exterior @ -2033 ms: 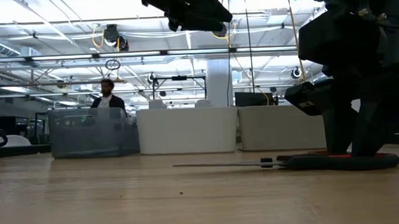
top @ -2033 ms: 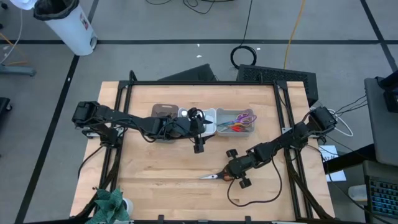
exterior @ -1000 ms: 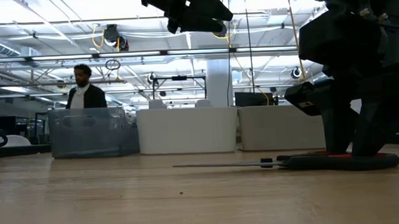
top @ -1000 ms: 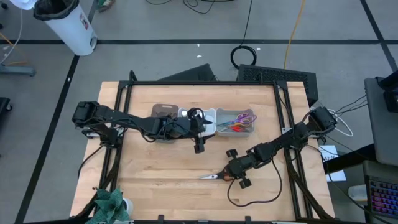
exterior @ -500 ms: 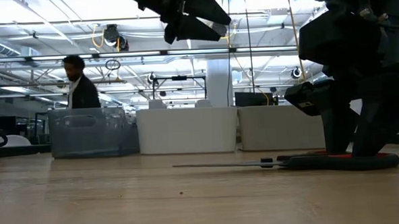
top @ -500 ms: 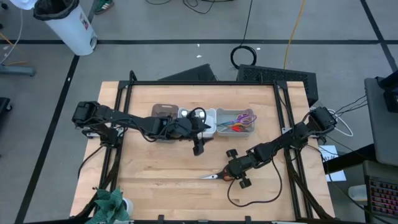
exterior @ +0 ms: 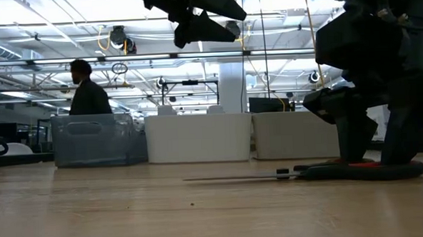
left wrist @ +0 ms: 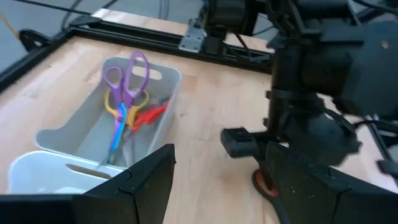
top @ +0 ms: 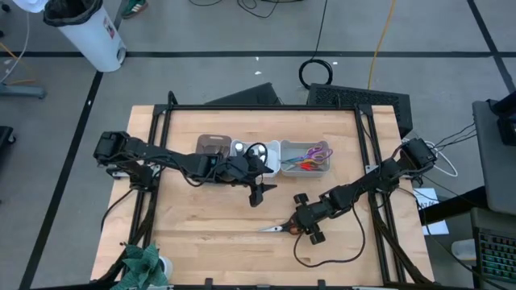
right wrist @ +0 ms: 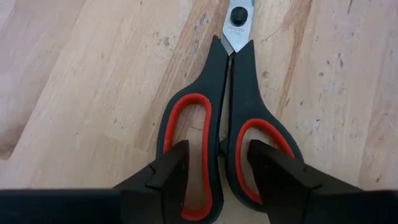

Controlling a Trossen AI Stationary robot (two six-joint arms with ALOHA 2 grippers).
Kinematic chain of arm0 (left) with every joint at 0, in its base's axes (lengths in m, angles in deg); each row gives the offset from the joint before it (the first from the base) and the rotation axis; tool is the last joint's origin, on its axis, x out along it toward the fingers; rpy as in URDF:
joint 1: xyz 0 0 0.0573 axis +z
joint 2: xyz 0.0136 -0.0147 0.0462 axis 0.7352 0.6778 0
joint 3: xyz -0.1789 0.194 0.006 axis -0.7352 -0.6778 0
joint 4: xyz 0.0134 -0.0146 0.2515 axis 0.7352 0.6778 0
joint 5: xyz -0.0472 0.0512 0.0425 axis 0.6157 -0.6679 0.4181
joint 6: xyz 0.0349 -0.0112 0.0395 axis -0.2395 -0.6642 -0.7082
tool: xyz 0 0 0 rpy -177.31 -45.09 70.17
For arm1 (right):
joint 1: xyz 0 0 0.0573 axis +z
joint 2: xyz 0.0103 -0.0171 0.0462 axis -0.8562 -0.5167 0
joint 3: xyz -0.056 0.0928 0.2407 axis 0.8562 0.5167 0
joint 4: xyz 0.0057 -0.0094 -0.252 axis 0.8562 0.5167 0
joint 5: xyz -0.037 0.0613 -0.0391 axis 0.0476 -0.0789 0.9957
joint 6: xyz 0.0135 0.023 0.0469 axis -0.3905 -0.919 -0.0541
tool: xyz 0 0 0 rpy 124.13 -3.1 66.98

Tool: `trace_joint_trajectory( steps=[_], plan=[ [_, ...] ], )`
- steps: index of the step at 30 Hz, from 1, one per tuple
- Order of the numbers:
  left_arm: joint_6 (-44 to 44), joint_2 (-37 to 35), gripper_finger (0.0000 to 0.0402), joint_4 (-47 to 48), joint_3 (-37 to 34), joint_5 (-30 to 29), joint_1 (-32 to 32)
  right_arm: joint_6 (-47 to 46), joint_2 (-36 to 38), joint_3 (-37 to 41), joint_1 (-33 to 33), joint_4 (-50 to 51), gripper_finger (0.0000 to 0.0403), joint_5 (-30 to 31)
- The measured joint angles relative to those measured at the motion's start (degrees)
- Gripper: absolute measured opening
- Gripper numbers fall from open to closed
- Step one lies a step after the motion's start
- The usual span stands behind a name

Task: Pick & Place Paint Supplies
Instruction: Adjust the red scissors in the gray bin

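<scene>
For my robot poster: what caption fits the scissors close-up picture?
Right gripper straddles the black-and-red scissors on the wooden table.

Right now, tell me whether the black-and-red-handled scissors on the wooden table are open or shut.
Shut: the black-and-red-handled scissors lie flat, handle loops side by side and touching, blades showing as one closed point.

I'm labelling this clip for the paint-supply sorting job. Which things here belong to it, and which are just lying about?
Belong to the job:
- black-and-red scissors on the table, at the right gripper
- coloured scissors in the grey bin
- white bin
- brown bin

Just lying about:
- green cloth
- white cylinder on the floor
</scene>
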Motion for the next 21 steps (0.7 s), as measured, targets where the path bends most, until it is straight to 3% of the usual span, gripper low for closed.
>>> trace_joint_trajectory(
  steps=[7, 21],
  plan=[
    [-0.5, 0.0, 0.0262, -3.5, -4.2, 4.0, -2.7, -1.0, 0.9, 0.0, 0.0, 0.2, 0.0191, -1.7],
    [4.3, 0.0, 0.0262, -12.0, -12.6, 4.0, -8.8, -1.0, 3.1, 0.1, -0.1, -3.2, 0.0196, -4.5]
  ],
)
